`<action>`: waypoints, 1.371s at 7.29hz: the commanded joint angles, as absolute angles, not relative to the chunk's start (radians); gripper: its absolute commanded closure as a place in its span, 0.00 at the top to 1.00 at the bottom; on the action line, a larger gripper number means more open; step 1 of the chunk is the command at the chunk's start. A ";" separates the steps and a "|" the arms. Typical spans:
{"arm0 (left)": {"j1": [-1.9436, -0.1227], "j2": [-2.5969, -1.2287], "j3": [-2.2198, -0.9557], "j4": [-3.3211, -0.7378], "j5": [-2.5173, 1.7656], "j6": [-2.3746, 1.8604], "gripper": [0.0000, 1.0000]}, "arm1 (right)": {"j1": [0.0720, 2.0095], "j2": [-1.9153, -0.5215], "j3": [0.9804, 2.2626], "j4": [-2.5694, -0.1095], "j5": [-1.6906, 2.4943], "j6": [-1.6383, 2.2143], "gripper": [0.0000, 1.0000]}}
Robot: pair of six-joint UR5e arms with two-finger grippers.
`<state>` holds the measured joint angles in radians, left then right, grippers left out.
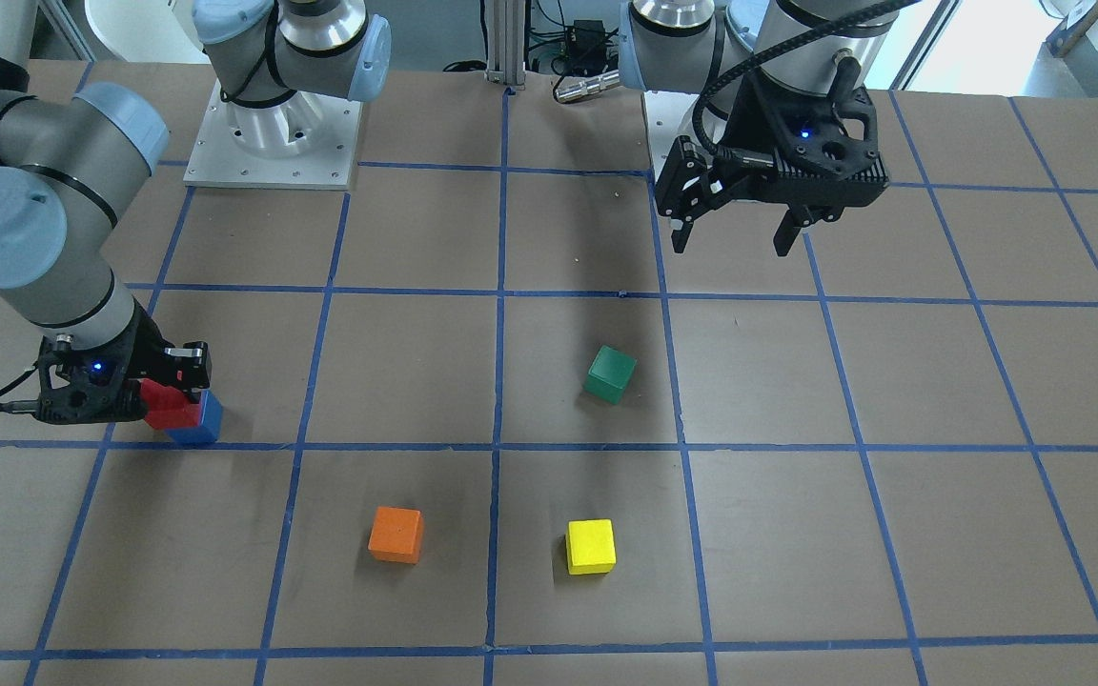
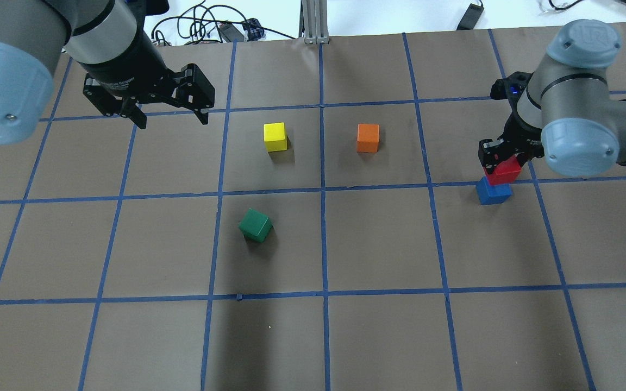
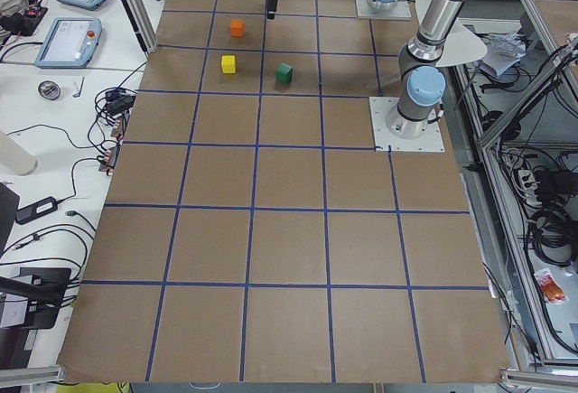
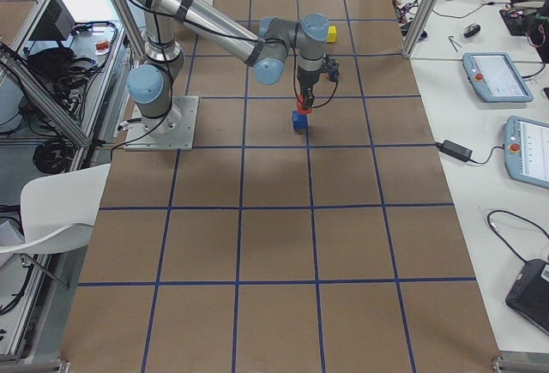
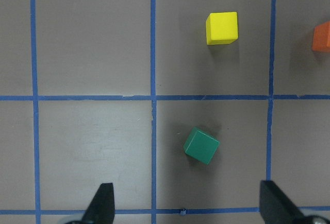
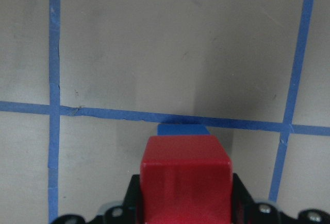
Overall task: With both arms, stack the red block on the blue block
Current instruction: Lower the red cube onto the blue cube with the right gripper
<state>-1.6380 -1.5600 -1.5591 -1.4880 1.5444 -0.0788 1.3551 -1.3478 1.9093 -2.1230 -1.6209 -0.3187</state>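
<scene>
Red block (image 6: 185, 175), pinched by the right claw (image 2: 503, 162), fills the lower frame and hides most of the blue block (image 6: 183, 130); left claw (image 2: 173, 120) hangs spread.

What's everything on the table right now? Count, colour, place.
red block: 1, red, gripped directly above the blue one; contact unclear
blue block: 1, blue, on the table on the robot's right side, by a tape line
green block: 1, green, left of the centre line, turned askew
yellow block: 1, yellow, beyond the green one
orange block: 1, orange, across the centre line from yellow
table: 1, brown, blue tape grid
left end effector: 1, black, open, empty, above the table
right end effector: 1, black, shut on the red block
</scene>
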 commanded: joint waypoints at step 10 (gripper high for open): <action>-1.632 -1.559 -1.557 -1.488 1.542 -0.080 1.00 | 1.324 -1.335 1.922 -2.126 -1.578 -0.327 0.00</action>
<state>-1.6324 -1.5598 -1.5566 -1.4868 1.5402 -0.0808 1.3244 -1.3343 1.9189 -2.1259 -1.5763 -0.3257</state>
